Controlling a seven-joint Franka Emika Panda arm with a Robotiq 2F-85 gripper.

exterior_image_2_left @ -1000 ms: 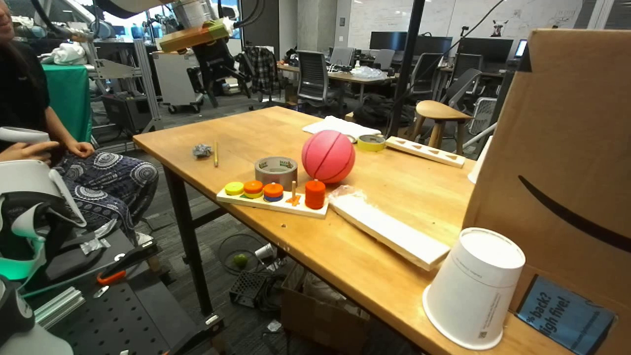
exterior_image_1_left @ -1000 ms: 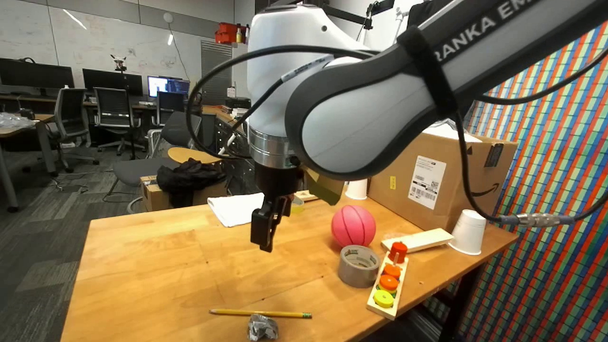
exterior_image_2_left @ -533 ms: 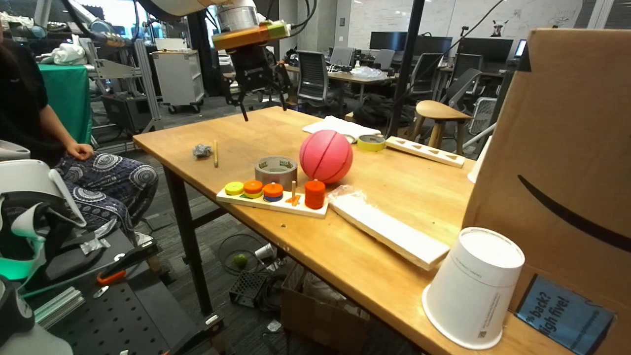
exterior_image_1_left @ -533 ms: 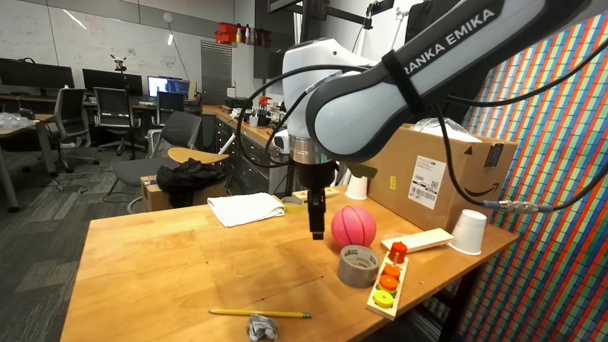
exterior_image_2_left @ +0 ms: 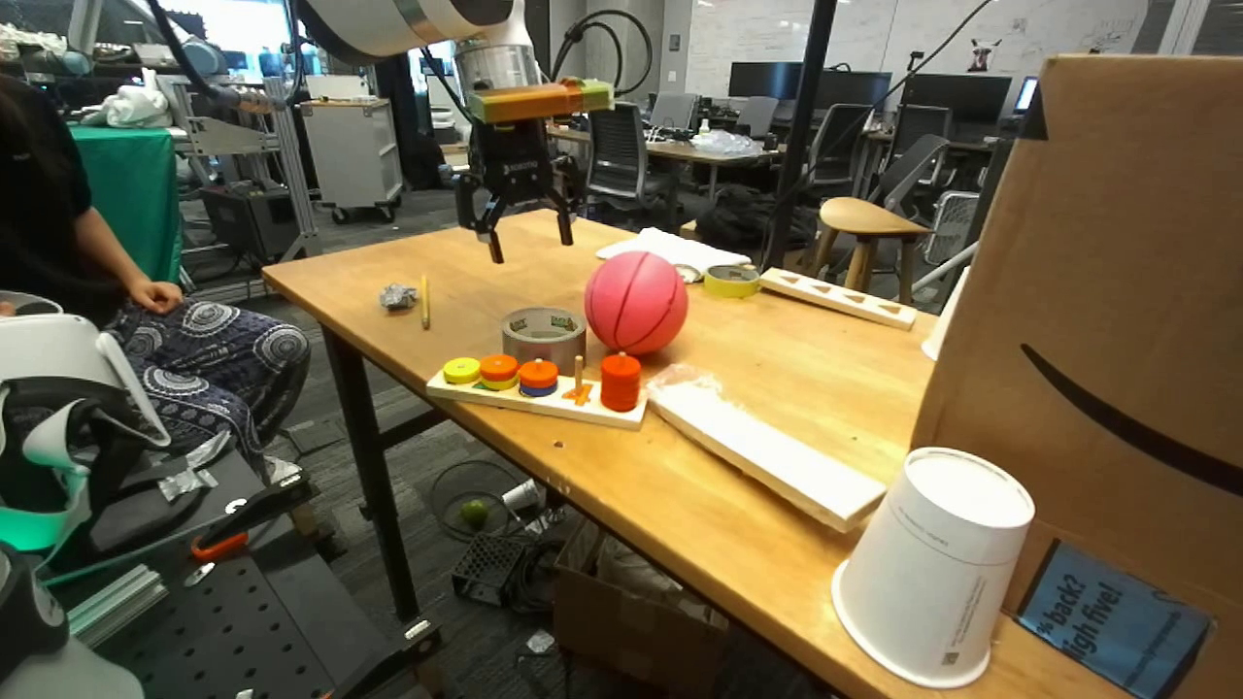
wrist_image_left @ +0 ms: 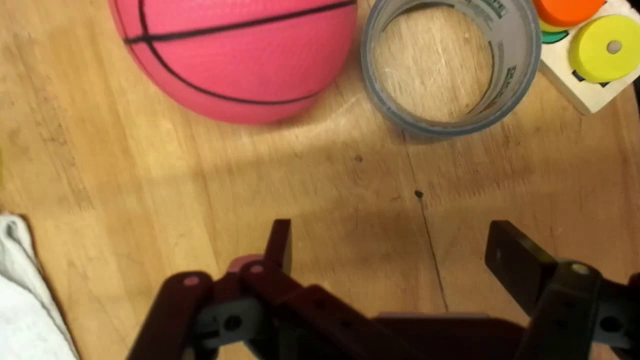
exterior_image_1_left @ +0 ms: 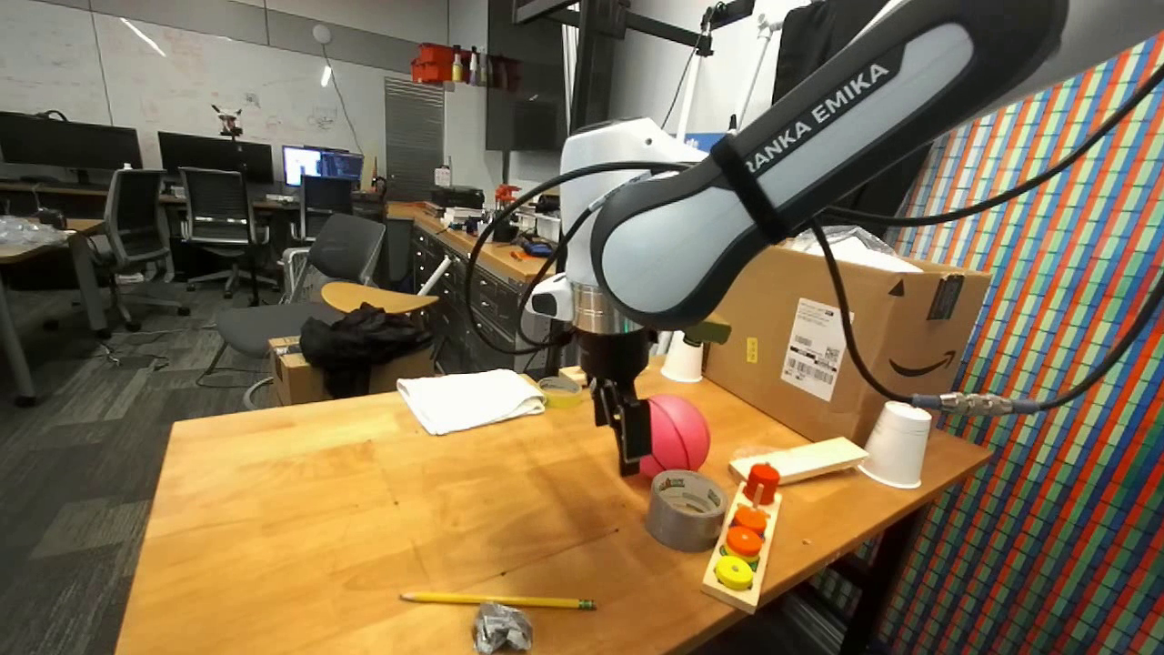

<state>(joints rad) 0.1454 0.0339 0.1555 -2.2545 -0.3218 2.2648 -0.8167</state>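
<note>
In both exterior views I'm watching the gripper [exterior_image_2_left: 531,249] hanging near the pink ball [exterior_image_2_left: 636,303], sitting beside the tape roll [exterior_image_2_left: 544,347], in from the table's edge [exterior_image_2_left: 694,563]; in the wrist view, the released fingers [wrist_image_left: 517,262] are standing apart.

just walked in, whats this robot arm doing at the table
The arm isn't holding anything: its gripper hangs open above the wooden table, with nothing between its fingers. The pink ball and the grey tape roll are nearest, both apart from it on the tabletop. A board bearing coloured discs lies beside the tape roll. In an exterior view, a person sits near the table.
</note>
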